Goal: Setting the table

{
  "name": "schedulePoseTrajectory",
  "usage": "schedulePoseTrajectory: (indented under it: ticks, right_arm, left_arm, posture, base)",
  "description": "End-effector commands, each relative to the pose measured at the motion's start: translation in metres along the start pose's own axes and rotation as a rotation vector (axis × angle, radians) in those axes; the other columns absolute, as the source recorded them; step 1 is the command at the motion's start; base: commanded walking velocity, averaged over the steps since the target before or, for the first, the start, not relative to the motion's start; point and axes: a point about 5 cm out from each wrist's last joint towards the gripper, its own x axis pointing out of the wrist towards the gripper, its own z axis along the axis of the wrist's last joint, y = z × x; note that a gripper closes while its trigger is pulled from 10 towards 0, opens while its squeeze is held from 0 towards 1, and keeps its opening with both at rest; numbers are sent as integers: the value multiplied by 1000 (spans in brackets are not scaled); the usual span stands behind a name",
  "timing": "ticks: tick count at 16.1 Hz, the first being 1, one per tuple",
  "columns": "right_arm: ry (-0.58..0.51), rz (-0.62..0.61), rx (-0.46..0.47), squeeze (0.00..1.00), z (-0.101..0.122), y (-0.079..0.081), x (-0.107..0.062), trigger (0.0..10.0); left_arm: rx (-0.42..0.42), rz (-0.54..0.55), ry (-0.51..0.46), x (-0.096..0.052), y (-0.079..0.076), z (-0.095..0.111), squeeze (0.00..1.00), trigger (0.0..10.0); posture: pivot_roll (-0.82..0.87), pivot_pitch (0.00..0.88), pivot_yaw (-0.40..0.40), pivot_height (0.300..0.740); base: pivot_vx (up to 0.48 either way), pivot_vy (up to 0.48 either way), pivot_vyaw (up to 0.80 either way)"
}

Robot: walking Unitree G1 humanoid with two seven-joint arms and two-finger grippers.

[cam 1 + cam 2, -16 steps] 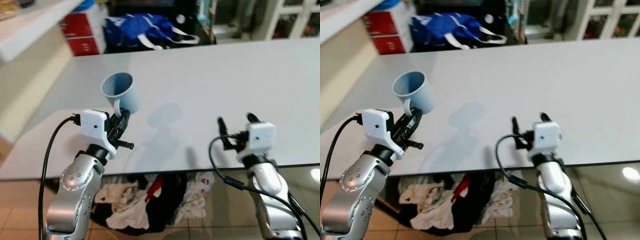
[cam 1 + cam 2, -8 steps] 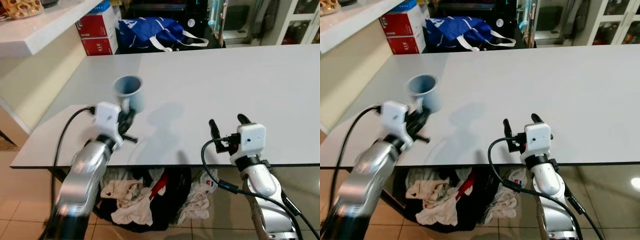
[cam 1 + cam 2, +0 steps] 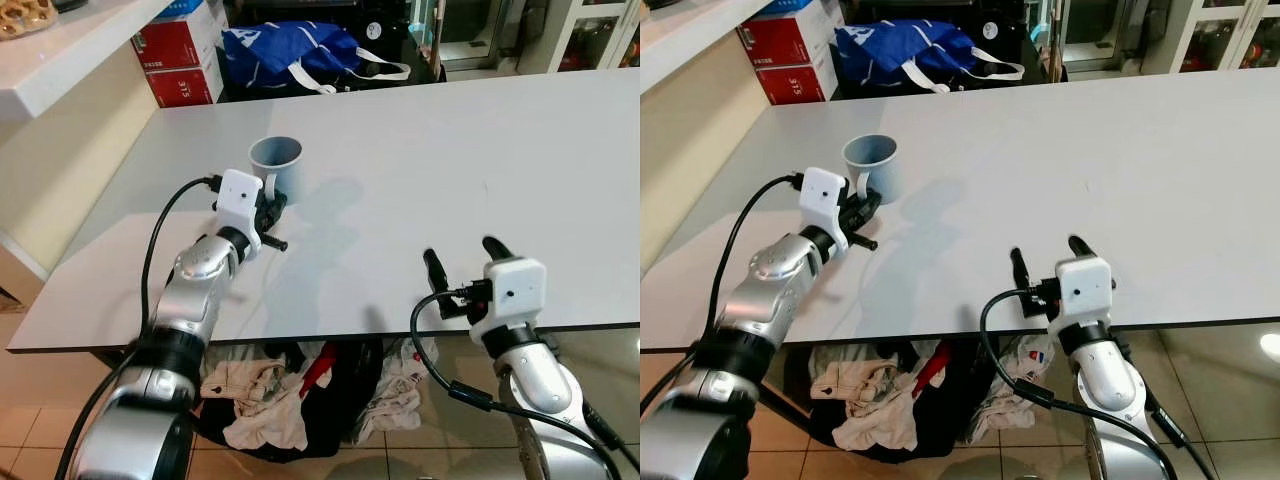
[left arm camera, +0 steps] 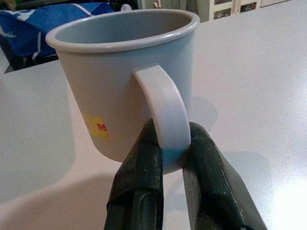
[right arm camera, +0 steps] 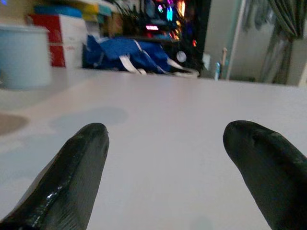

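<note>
A light blue mug (image 3: 276,163) with a white handle stands upright at the left part of the white table (image 3: 450,150), on the tabletop or just above it. My left gripper (image 3: 270,200) is shut on the mug's handle (image 4: 165,110), one black finger (image 4: 139,177) on each side of it. A small yellow sticker (image 4: 97,127) shows on the mug's wall. My right gripper (image 3: 461,252) hovers open near the table's front edge with nothing between its fingertips (image 5: 91,143); the mug (image 5: 24,55) lies far off to its left.
A blue bag (image 3: 290,50) and red boxes (image 3: 180,60) stand beyond the table's far edge. A pale counter (image 3: 60,50) runs along the left. A pile of laundry (image 3: 290,390) lies on the floor under the table's front edge.
My left arm has reached forward and lowered the mug from a raised, tilted pose to upright at the tabletop. The right gripper stays open near the front edge.
</note>
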Motion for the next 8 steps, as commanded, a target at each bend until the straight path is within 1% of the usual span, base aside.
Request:
schedulePoseTrajectory:
  ticks: [1, 2, 3, 8]
  right_arm:
    - [-8, 23, 7, 0, 6, 2, -1, 10000]
    - [-6, 33, 3, 0, 8, 1, -3, 10000]
    - [8, 41, -10, 0, 9, -2, -9, 10000]
    - [32, 48, -6, 0, 11, -1, -14, 10000]
  left_arm:
    - [9, 15, 2, 0, 9, 0, 0, 0]
    - [10, 13, 10, 2, 9, -2, 0, 0]
    - [15, 6, 35, 6, 8, -7, 0, 0]
    - [-21, 6, 89, 8, 4, -23, 0, 0]
  posture:
    - [-220, 0, 138, 740]
    - [-233, 0, 136, 740]
    - [-244, 0, 133, 740]
    - [-252, 12, 125, 740]
  base:
    - [0, 0, 0]
    - [0, 0, 0]
    - [0, 0, 0]
    - [0, 0, 0]
